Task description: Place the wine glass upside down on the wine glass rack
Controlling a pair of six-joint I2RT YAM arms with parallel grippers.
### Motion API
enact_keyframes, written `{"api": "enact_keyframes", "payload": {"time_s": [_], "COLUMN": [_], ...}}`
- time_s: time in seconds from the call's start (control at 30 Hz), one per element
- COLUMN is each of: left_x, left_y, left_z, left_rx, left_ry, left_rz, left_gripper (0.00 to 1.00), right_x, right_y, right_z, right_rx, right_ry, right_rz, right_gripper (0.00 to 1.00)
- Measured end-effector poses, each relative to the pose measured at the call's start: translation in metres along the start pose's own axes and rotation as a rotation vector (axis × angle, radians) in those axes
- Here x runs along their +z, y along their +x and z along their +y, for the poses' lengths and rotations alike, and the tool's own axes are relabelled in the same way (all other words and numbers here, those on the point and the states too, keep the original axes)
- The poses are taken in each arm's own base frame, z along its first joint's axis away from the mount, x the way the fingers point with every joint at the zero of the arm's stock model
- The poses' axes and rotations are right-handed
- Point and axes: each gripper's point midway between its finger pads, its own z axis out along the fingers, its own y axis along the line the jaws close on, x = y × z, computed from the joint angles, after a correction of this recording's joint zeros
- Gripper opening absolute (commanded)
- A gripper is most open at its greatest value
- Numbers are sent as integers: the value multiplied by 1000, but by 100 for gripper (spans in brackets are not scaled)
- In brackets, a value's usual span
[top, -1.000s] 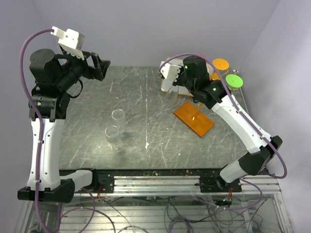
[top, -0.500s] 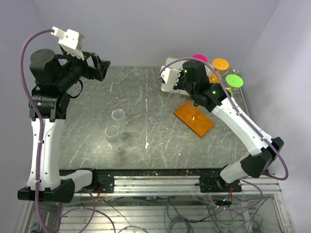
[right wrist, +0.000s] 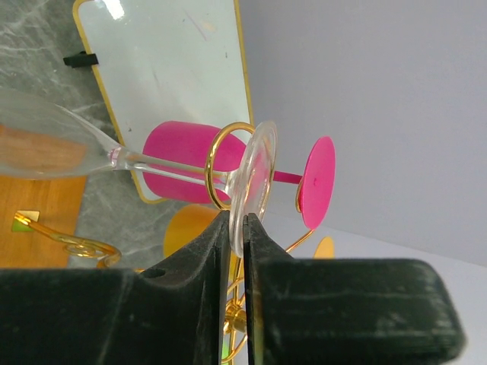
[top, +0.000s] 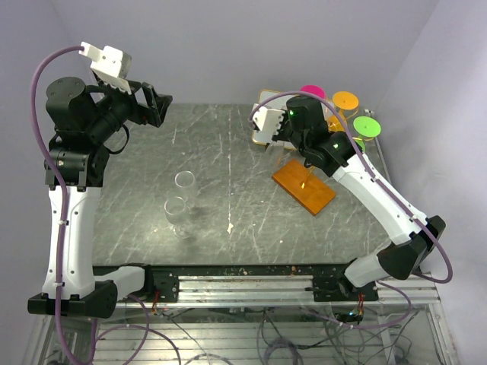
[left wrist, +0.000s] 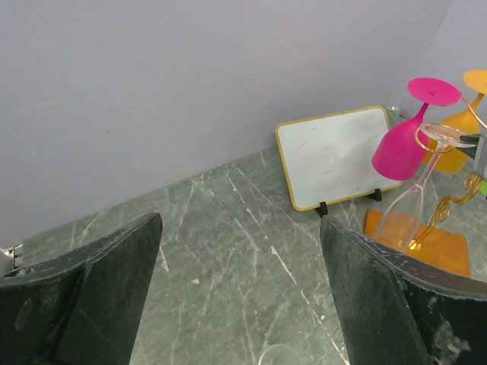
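Observation:
A clear wine glass (right wrist: 163, 163) hangs upside down with its stem through a gold loop (right wrist: 212, 161) of the wine glass rack. Its foot (right wrist: 255, 179) sits above the loop. My right gripper (right wrist: 237, 217) is shut on the rim of that foot. From the left wrist view the same wine glass (left wrist: 417, 194) slants down towards the rack's orange wooden base (left wrist: 449, 247). In the top view the base (top: 304, 186) lies at the right, below my right wrist. My left gripper (left wrist: 240, 220) stands open and raised at the far left (top: 156, 103), holding nothing.
A pink glass (right wrist: 179, 148), an orange glass (left wrist: 464, 114) and a green one (top: 367, 126) hang on the rack too. A gold-framed panel (left wrist: 335, 156) leans behind it. Two clear glasses (top: 185, 182) (top: 176, 209) stand left of the table's middle.
My right wrist has shifted slightly forward and down at the rack, uncovering the pink glass's foot in the top view. The left arm has not moved.

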Motion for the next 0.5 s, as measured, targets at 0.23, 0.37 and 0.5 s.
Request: {"api": "enact_keyframes", "payload": {"time_s": [0.23, 0.37, 0.5], "left_x": [0, 0, 0], "left_y": [2, 2, 2], "left_z": [-1, -1, -1], "left_rx": [-2, -2, -1], "left_ry": [6, 6, 6], "left_rz": [3, 4, 4], "left_gripper": [95, 95, 95], "right_x": [-1, -1, -1], "right_y": [1, 1, 1], "right_z": [2, 4, 5], "right_rx": [1, 1, 1], "right_ry": [-10, -18, -23], "right_rz": [1, -2, -3], "right_gripper": [15, 19, 22]}}
